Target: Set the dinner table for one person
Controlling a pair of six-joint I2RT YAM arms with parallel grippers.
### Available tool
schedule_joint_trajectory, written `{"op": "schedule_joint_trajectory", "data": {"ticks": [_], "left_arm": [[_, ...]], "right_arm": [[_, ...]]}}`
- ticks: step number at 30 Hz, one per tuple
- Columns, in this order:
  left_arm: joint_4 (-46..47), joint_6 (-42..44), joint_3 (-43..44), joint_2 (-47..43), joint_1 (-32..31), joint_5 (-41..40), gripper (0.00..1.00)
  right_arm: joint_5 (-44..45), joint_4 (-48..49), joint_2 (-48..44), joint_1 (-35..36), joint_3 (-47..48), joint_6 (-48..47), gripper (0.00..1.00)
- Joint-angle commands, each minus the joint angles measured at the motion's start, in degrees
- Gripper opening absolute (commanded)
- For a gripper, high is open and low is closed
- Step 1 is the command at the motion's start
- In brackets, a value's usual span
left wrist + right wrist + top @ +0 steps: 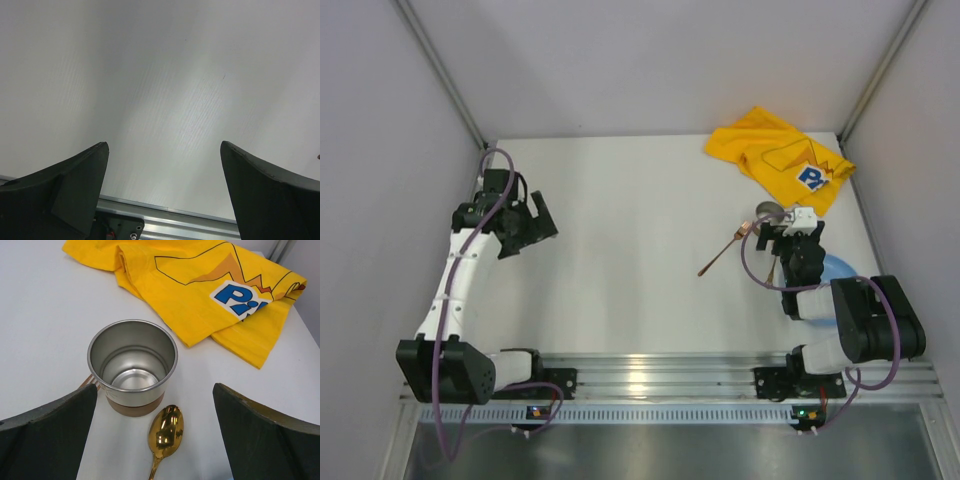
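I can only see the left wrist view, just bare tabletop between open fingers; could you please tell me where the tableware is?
Observer: On the right: an empty steel cup stands upright ahead of the open right hand.
Operator: Thanks. Any cutlery there?
Observer: A gold spoon lies between the cup and that hand.
Operator: And a plate?
Observer: A light blue plate shows partly beneath the right arm.

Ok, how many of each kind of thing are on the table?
Yellow cloth: 1
Metal cup: 1
Gold spoon: 1
Copper utensil, likely a fork: 1
Blue dish, half hidden: 1
Total: 5
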Motion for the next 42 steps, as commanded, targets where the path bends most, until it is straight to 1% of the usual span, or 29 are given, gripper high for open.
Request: {"op": "schedule_joint_trajectory", "data": {"ticks": [1,3,7,9,10,11,12,13,14,15,16,17,18,19,20,21,22,23,24,25,26,27,28,29,30,31,32,35,42], "left_arm": [[-2.8,1.2,1.6,-2.3,0.2,0.7,0.99],[-3.0,1.6,1.0,-3.1,0.2,1.7,0.98],[-3.6,1.9,0.1,-4.7,0.2,0.3,0.99],[-3.3,2.0,0.0,-5.2,0.2,0.0,0.98],[-3.1,2.0,0.1,-5.2,0.2,-0.3,0.99],[-2.9,2.0,0.2,-5.0,0.2,-0.4,0.98],[-2.9,1.9,0.3,-4.8,0.2,-0.6,0.98],[-2.6,1.9,0.3,-4.5,0.2,-0.9,0.98],[-2.4,1.7,0.2,-4.2,0.2,-1.0,0.98],[-2.2,1.6,-0.1,-4.2,0.2,-1.0,0.98],[-1.9,1.5,-0.3,-4.1,0.2,-1.3,0.98],[-1.4,0.8,-0.4,-3.9,0.2,-1.6,0.98],[-1.4,0.5,-0.3,-3.9,0.2,-1.9,0.99],[-1.1,-0.1,-0.3,-3.9,0.2,-2.6,0.99],[-0.9,-0.4,-0.2,-4.0,0.2,-2.8,0.98],[-0.1,-0.4,-0.2,-4.3,0.2,-2.8,0.99],[0.2,-0.3,-0.1,-4.4,0.2,-2.6,0.99],[0.3,-0.3,-0.1,-4.4,0.2,-3.0,0.99],[0.4,-0.3,0.0,-4.4,0.2,-3.2,0.99],[0.4,-0.3,0.1,-4.4,0.2,-3.0,0.98],[0.3,-0.2,0.0,-4.5,0.2,-2.6,0.98],[0.4,-0.2,-0.3,-4.7,0.2,-2.3,0.99],[0.3,-0.2,-0.4,-5.0,0.2,-2.0,0.99],[0.4,-0.4,-0.8,-5.2,0.2,-2.0,0.98],[0.5,-0.6,-1.4,-5.5,0.2,-1.9,0.99],[0.7,-0.7,-1.9,-6.1,0.2,-1.8,0.98],[0.7,-1.2,-2.2,-6.3,0.2,-1.5,0.98],[0.7,-1.6,-3.4,-6.9,0.2,-0.8,0.98],[0.9,-2.3,-5.3,-6.8,0.2,-2.3,0.99]], "right_arm": [[-0.3,1.4,0.2,-0.7,1.8,0.9,1.0],[-0.2,1.4,0.2,-0.7,1.8,0.9,1.0],[0.8,1.6,-0.4,-0.6,1.8,1.0,1.0],[2.7,-7.2,-3.7,0.0,4.9,1.1,1.0],[2.7,-13.3,-8.8,0.2,7.4,0.9,1.0],[2.7,-28.6,-11.2,0.3,11.0,2.8,1.0],[1.2,-33.8,-12.7,0.3,18.5,3.4,1.0],[-0.9,-39.6,-15.4,0.4,22.2,5.4,1.0],[-2.2,-42.9,-16.3,0.4,28.1,6.3,1.0],[-2.3,-48.1,-17.1,0.5,30.6,6.6,1.0],[-0.7,-49.7,-18.0,0.5,32.7,7.2,1.0],[3.2,-50.7,-18.1,0.4,35.7,13.1,1.0],[16.2,-56.5,-17.9,0.4,37.0,20.1,1.0],[20.6,-59.8,-16.5,-0.1,38.1,32.6,1.0],[18.5,-59.3,-15.5,-3.0,39.4,32.3,1.0],[8.9,-59.2,-14.0,-5.4,41.1,31.8,1.0],[6.9,-61.7,-9.4,-6.3,43.6,32.1,1.0],[6.1,-64.4,-6.5,-7.2,50.1,34.0,1.0],[2.6,-66.2,-3.3,-7.9,53.9,34.7,1.0],[-0.1,-72.5,3.3,-8.9,57.8,35.5,1.0],[-3.2,-75.0,7.0,-11.0,65.8,37.2,1.0],[-9.3,-78.3,10.5,-12.1,70.0,38.2,1.0],[-11.3,-81.7,17.8,-13.1,74.4,39.7,1.0],[-12.8,-90.0,21.6,-15.0,83.1,43.0,1.0],[-15.4,-93.3,25.2,-16.0,86.9,44.8,1.0],[-17.0,-95.7,30.9,-16.9,89.7,46.5,0.97],[-18.2,-98.4,32.9,-18.4,92.8,49.9,0.92],[-18.7,-98.9,36.3,-19.5,93.2,53.2,0.92],[-18.4,-102.3,40.8,-17.5,93.0,52.1,0.89]]}}
